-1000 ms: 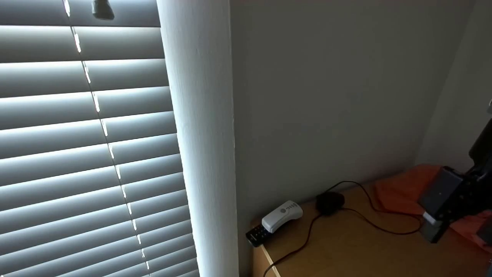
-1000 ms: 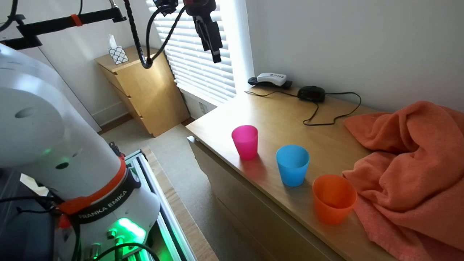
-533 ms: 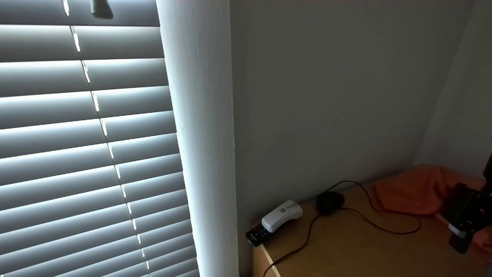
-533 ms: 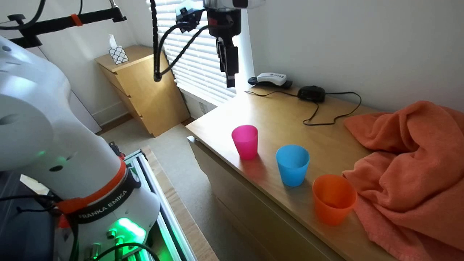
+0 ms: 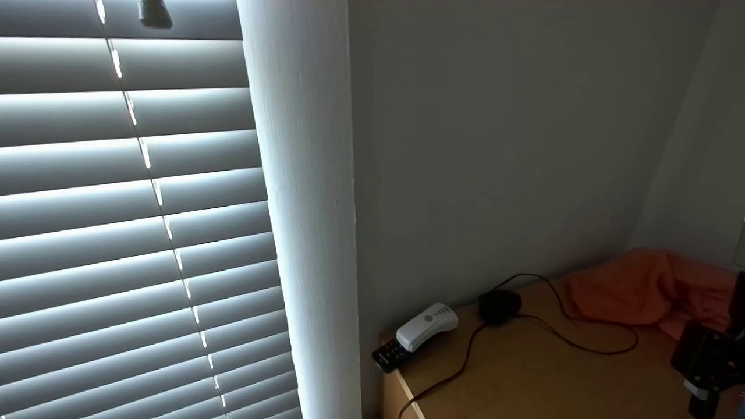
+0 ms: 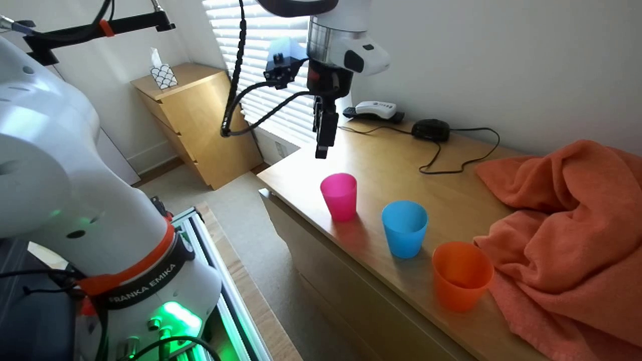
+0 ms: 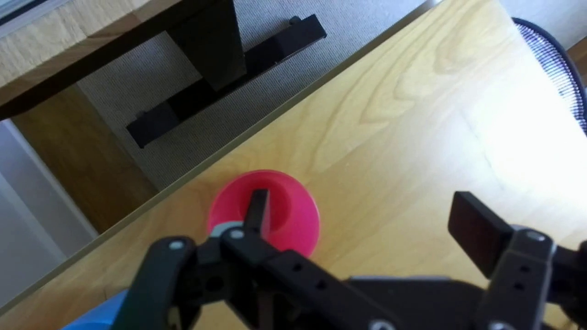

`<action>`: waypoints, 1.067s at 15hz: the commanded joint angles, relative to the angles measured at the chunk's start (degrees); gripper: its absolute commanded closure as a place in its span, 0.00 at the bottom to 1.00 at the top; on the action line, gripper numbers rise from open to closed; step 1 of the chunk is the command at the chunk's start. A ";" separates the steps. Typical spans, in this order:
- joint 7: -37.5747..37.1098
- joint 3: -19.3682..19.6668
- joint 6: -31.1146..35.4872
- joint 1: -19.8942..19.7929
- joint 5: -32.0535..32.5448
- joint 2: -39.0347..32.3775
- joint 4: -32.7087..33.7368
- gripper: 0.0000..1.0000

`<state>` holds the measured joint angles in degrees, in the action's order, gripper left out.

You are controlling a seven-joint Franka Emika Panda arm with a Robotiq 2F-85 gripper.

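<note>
My gripper (image 7: pixel 360 204) stands open above the wooden cabinet top, its black fingers (image 7: pixel 477 229) wide apart with bare wood and part of the pink cup seen between them. A pink cup (image 7: pixel 293 224) is nearest; in the wrist view one finger overlaps it, but the gripper is still above it and apart from it. An exterior view has the gripper (image 6: pixel 322 150) higher than the upright pink cup (image 6: pixel 339 196) and behind it. A blue cup (image 6: pixel 405 228) and an orange cup (image 6: pixel 461 276) stand upright in a row beside it. Only part of the blue cup (image 7: pixel 98 314) shows in the wrist view.
An orange towel (image 6: pixel 577 225) lies crumpled beside the cups. Toward the wall are a black device with a cord (image 6: pixel 430 129) and a white remote (image 6: pixel 376 109) resting on a dark one. Window blinds (image 5: pixel 134 233) adjoin the cabinet. The cabinet's front edge (image 7: pixel 220 153) runs close to the pink cup.
My gripper has come down and somewhat to the right in both exterior views, closer to the pink cup's height. It has stayed open. The cups and towel have not moved.
</note>
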<state>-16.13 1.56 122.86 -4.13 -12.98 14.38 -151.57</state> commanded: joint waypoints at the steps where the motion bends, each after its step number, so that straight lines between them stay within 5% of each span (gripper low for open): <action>1: 1.70 0.84 4.67 0.12 -2.24 -2.72 -0.76 0.00; 11: 0.96 1.46 10.03 -0.18 -2.16 -9.74 0.00 0.00; 13: 0.33 1.63 10.65 -0.28 -1.56 -11.23 0.32 0.14; 14: 0.32 1.76 10.58 -0.28 -1.56 -11.87 0.53 0.30; 16: 0.29 1.94 10.43 -0.25 -1.31 -13.23 1.06 0.38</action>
<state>-15.38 3.12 132.47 -4.26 -14.14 3.49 -151.31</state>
